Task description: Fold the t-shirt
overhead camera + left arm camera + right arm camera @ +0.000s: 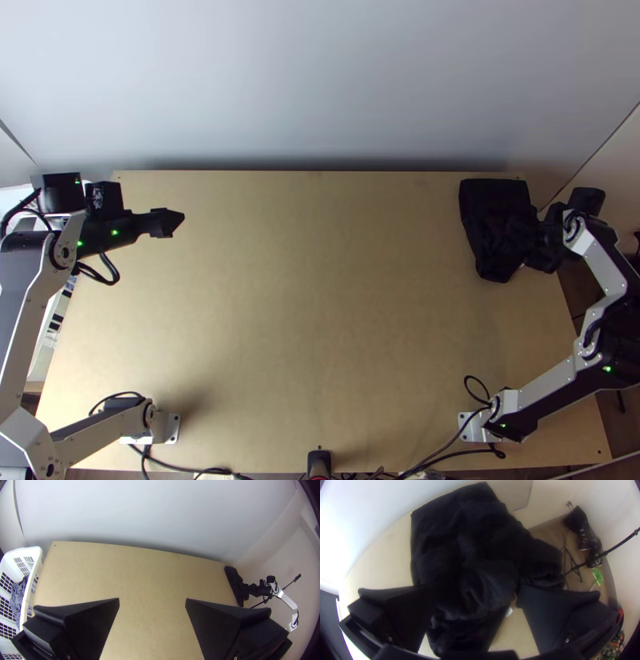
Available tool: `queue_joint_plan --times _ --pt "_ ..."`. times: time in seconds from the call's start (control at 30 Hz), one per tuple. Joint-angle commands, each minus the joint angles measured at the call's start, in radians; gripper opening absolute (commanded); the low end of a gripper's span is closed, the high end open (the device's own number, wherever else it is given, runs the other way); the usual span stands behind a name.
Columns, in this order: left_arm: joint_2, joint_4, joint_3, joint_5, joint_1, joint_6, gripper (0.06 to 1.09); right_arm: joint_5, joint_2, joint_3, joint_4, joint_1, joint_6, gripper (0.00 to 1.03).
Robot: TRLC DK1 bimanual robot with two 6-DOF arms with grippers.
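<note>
No word, brand, number or sign could be read. A small white tag [509, 612] showed at the edge of the black cloth [463, 546], too blurred to make out any print, and the pale marks on the black housing [106, 198] of the left arm [30, 328] were too small to tell.

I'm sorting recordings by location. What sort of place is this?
Probably a robotics lab or test station: two robot arms mounted at a wooden table, black cloth lying on it, and a white basket beside the table.
</note>
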Motion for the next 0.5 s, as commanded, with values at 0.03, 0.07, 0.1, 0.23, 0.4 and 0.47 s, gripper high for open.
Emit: queue_joint_plan --times 0.03,0.07,0.1,0.23,0.4,0.47 --pt "0.001 0.007 0.002 0.002 0.003 -0.001 1.02 -0.016 -0.16 -0.065 -0.128 0.007 -0.042 1.0" --pt "-0.002 0.007 -0.002 0.002 0.003 0.001 1.02 -0.02 -0.206 -0.096 -0.134 0.01 -0.051 1.0" --pt "-0.007 0.007 -0.008 0.001 0.004 0.001 1.02 -0.025 -0.252 -0.128 -0.134 0.013 -0.062 1.0" --pt "-0.022 0.009 -0.039 0.002 0.018 0.013 1.02 -0.046 -0.418 -0.214 -0.148 0.046 -0.068 1.0" --pt "-0.056 0.013 -0.09 0.002 0.041 0.033 1.02 -0.058 -0.637 -0.304 -0.154 0.17 -0.034 0.99" --pt "-0.079 0.015 -0.116 0.002 0.049 0.041 1.02 -0.058 -0.715 -0.334 -0.154 0.253 -0.005 0.99"
